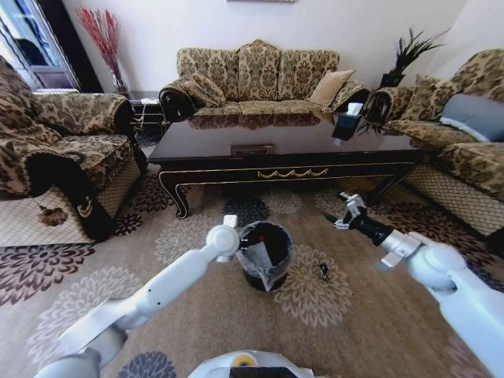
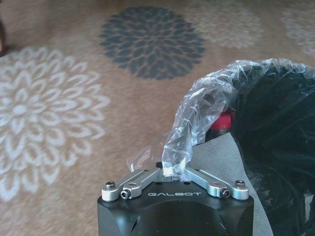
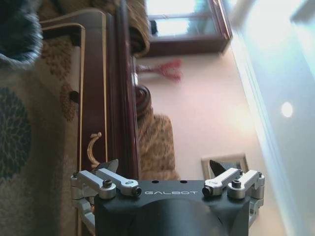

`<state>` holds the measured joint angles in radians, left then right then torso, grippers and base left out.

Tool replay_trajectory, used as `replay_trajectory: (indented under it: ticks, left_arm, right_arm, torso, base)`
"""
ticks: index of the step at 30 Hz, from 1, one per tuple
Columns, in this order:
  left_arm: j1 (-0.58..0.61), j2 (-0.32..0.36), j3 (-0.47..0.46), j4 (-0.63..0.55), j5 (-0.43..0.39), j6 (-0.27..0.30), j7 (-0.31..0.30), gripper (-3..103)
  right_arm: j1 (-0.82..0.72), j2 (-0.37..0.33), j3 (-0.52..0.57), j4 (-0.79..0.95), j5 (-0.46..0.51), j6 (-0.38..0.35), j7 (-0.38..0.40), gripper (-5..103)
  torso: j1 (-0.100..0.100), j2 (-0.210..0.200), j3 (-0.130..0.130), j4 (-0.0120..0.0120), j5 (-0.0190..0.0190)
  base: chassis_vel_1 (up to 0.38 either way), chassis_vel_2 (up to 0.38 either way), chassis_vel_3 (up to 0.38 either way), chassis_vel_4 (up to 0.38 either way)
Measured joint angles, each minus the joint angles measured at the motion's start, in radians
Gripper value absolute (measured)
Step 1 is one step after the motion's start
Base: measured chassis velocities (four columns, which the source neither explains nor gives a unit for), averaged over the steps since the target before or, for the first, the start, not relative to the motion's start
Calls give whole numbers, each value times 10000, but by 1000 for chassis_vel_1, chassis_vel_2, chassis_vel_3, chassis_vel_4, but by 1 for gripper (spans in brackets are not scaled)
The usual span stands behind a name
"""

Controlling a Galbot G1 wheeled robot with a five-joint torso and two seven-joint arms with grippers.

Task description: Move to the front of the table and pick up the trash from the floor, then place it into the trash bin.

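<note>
At frame centre, the left pincer [image 2: 172,173] pinches a clear wrapper [image 2: 197,118] over the black bin [image 1: 264,253]. The right pincer [image 1: 347,213], spread wide, hovers centre-right before the worktop [image 1: 283,146]. A small dark bit [image 1: 324,272], possibly litter, lies on the carpet [image 1: 157,236] just right of the bin.

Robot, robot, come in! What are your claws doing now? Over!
Left gripper shut on clear crinkly wrapper at round black bin. Right gripper open, raised before dark glossy table. Small dark scrap on carpet.
</note>
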<state>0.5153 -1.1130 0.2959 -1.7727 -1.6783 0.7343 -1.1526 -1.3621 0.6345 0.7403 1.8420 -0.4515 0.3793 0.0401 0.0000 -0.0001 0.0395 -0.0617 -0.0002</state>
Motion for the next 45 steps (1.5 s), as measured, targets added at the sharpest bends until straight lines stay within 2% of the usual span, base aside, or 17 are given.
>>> replay_trajectory:
  ticks: [2, 3, 4, 7, 8, 9, 11, 12, 13, 14, 15, 17, 20, 25, 31, 45]
  left_arm:
    - [297, 223, -239, -182, 60, 3, 74, 0]
    - [297, 223, -239, -182, 60, 3, 74, 0]
    - [409, 299, -338, -261, 92, 5, 116, 0]
    - [766, 561, -712, -474, 244, 4, 291, 0]
    - [845, 643, -804, -535, 272, -2, 325, 0]
    - [845, 643, -804, -535, 272, -2, 325, 0]
    - [968, 784, -921, -675, 284, -11, 372, 0]
    - [1054, 847, -976, -772, 288, -16, 388, 0]
    - [1087, 865, -993, -802, 294, -19, 390, 0]
    - [1161, 905, -1020, -868, 327, -36, 393, 0]
    - [1161, 905, -1020, -868, 327, -36, 393, 0]
    - [1330, 991, -1059, -982, 411, -59, 392, 0]
    - [1565, 1118, -1193, -1146, 458, -67, 390, 0]
    - [1801, 1292, -1440, -1318, 484, -73, 395, 0]
    - [1910, 1548, -1596, -1525, 451, -74, 421, 0]
    - [1887, 1753, -1510, -1777, 229, -83, 318, 0]
  right_arm:
    - [-38, 140, -205, -320, 1510, -587, -87, 100]
    - [-38, 140, -205, -320, 1510, -587, -87, 100]
    - [-39, 196, -285, -426, 2081, -782, -132, 100]
    - [31, 502, -596, -838, 4355, -1478, -326, 100]
    - [53, 596, -675, -977, 4878, -1579, -452, 100]
    - [53, 596, -675, -977, 4878, -1579, -452, 100]
    - [45, 755, -759, -1269, 5833, -1679, -1097, 100]
    - [-39, 774, -757, -1424, 6562, -1778, -1847, 100]
    - [-76, 773, -750, -1487, 6866, -1816, -2176, 100]
    - [-156, 763, -720, -1658, 7569, -1854, -3050, 100]
    - [-156, 763, -720, -1658, 7569, -1854, -3050, 100]
    - [-168, 732, -697, -2073, 8392, -1755, -4357, 100]
    - [18, 719, -903, -2731, 9300, -1749, -4987, 100]
    - [349, 738, -1284, -3752, 9860, -1818, -5547, 100]
    - [969, 1119, -1946, -5098, 10422, -2084, -5716, 100]
    - [2948, 2110, -3474, -8279, 10016, -1929, -6495, 100]
  torso:
    - [0, 1, 0, 0, 1]
    - [0, 1, 0, 0, 1]
    - [0, 0, 0, -1, 0]
    - [0, 1, 0, -3, 0]
    - [0, 0, 0, -2, 0]
    - [0, 0, 0, -2, 0]
    - [0, 0, 0, 0, 2]
    - [0, 1, 0, 1, 1]
    - [0, 1, 0, 0, 1]
    - [0, 0, -1, -4, 1]
    - [0, 0, -1, -4, 1]
    - [0, 1, -1, -5, 0]
    - [0, 1, 0, -2, 1]
    - [0, 1, 0, -1, 1]
    - [-1, 0, 0, -1, 2]
    - [0, 0, 0, -2, 2]
  base:
    - [0, 0, 0, 0]
    - [0, 0, 0, 0]
    - [0, 0, 0, 0]
    - [0, 0, 0, 0]
    - [0, 0, 0, 0]
    - [0, 0, 0, 0]
    - [0, 0, 0, 0]
    - [0, 0, 0, 0]
    - [0, 0, 0, 0]
    - [0, 0, 0, 0]
    - [0, 0, 0, 0]
    - [0, 0, 0, 0]
    - [0, 0, 0, 0]
    - [0, 0, 0, 0]
    - [0, 0, 0, 0]
    - [0, 0, 0, 0]
